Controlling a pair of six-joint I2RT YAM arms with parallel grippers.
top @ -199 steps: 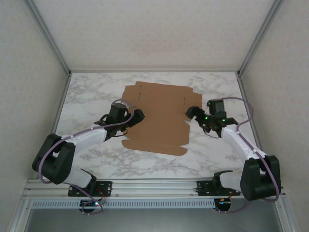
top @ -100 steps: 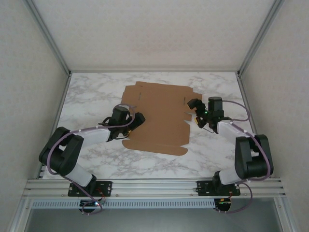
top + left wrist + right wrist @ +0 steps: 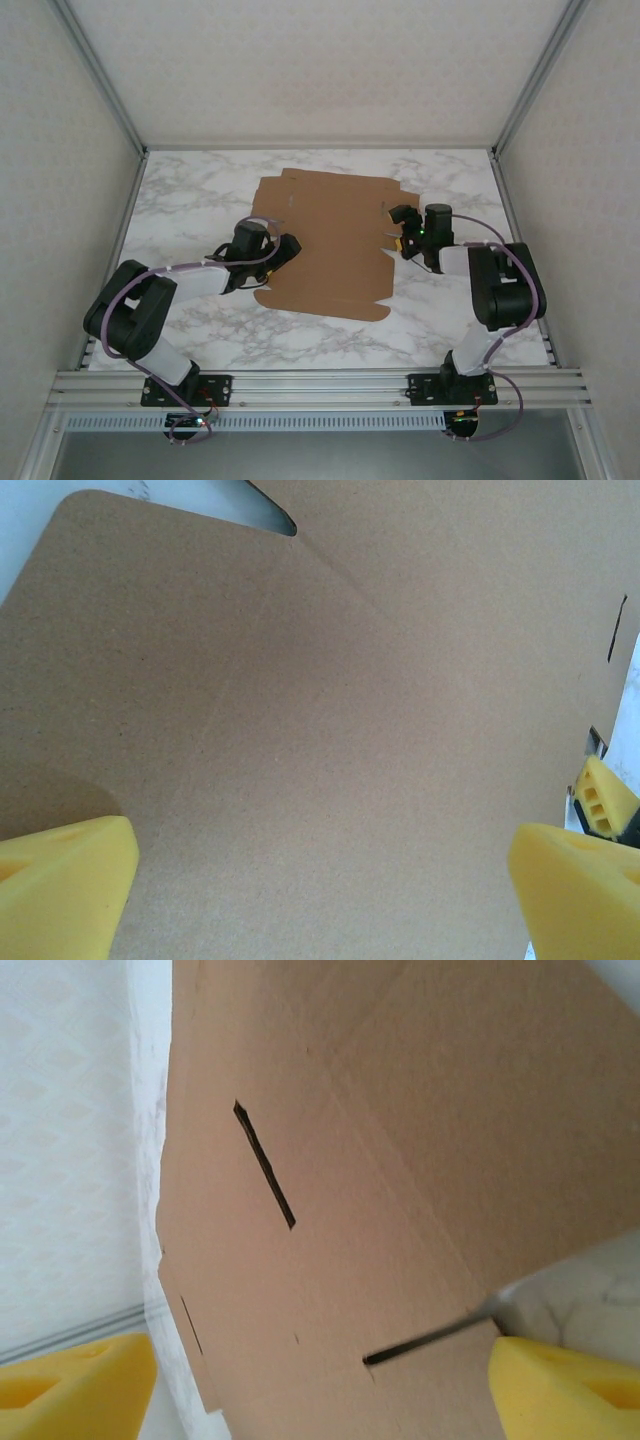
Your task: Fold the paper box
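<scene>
The paper box (image 3: 325, 240) is a flat brown cardboard blank with creases, slits and side flaps, lying in the middle of the marble table (image 3: 185, 190). My left gripper (image 3: 281, 250) is at its left edge, low over the cardboard. In the left wrist view the brown sheet (image 3: 320, 700) spans the wide gap between the yellow fingertips (image 3: 65, 880), and the gripper (image 3: 320, 895) is open. My right gripper (image 3: 402, 228) is at the box's right edge, by the slits. The right wrist view has a slotted flap (image 3: 330, 1210) between its spread fingertips (image 3: 565, 1390), the gripper (image 3: 320, 1390) open.
Pale walls close in the table on the left, the right and behind. An aluminium rail (image 3: 320, 385) with both arm bases runs along the near edge. Bare marble lies on all sides of the box. The right arm's elbow (image 3: 505, 285) is folded close to the right wall.
The right arm has folded in, and its gripper has slid slightly left and further back along the box's right edge. The left arm has drawn its elbow in. The box lies as before.
</scene>
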